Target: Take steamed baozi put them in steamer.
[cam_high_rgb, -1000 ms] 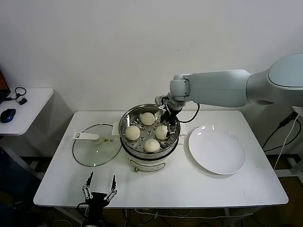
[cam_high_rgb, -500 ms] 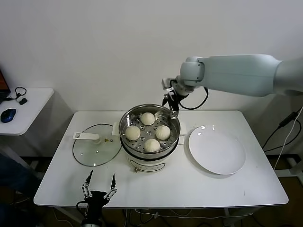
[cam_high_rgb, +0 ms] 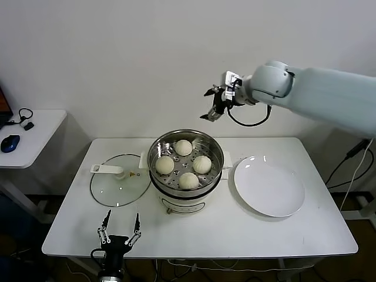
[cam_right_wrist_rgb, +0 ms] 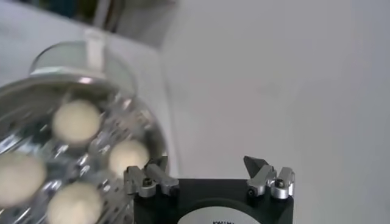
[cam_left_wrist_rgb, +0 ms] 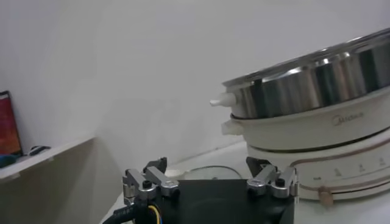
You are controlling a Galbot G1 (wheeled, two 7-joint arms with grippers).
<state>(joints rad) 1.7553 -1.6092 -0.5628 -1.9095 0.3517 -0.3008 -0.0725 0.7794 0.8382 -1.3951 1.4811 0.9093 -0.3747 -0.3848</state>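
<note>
Currently all four baozi [cam_high_rgb: 183, 147] are sitting in the steamer [cam_high_rgb: 215, 151]; the right gripper [cam_high_rgb: 212, 108] is hovering above, jaws wide and empty. Next: fitting the lid [cam_high_rgb: 117, 189], arguably.

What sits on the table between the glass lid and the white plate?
The steamer, with all four steamed baozi on its perforated tray, stands between the glass lid and the white plate, seen in the head view.

White table [cam_high_rgb: 247, 235] stood against a pale wall [cam_high_rgb: 117, 59], glass lid [cam_high_rgb: 114, 188] with a white handle [cam_high_rgb: 107, 170] lay flat on its left part, empty white plate [cam_high_rgb: 269, 187] sat on its right part, side desk [cam_high_rgb: 35, 132] at far left held a blue mouse [cam_high_rgb: 9, 143] and a black cable [cam_high_rgb: 24, 115]
</note>
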